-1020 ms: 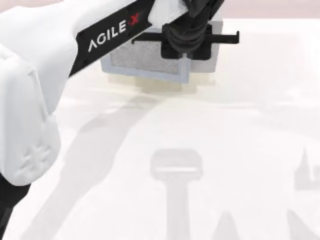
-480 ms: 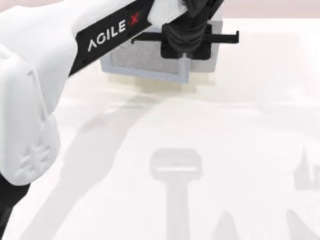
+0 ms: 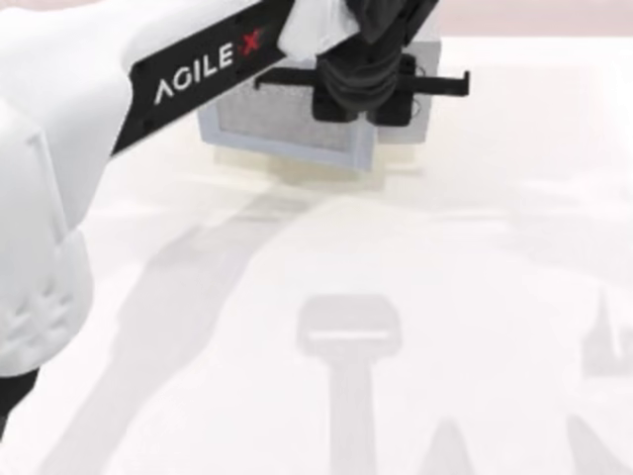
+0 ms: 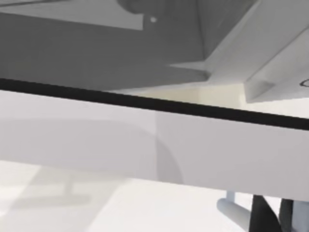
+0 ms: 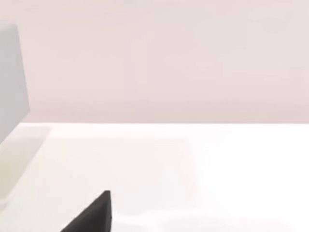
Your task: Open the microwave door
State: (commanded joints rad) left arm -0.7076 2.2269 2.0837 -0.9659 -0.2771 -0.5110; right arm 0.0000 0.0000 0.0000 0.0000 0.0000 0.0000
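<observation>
One microwave, one microwave door; left gripper above, grip state unclear.

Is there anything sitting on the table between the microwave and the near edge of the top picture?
No objects: in the top view the table in front of the microwave holds only shadows, while the left gripper hovers over the microwave.

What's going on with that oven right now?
Left hand down over the microwave front, at the door's right edge. Microwave door swung slightly ajar. Right arm out of the top view. Nothing blocking.
</observation>
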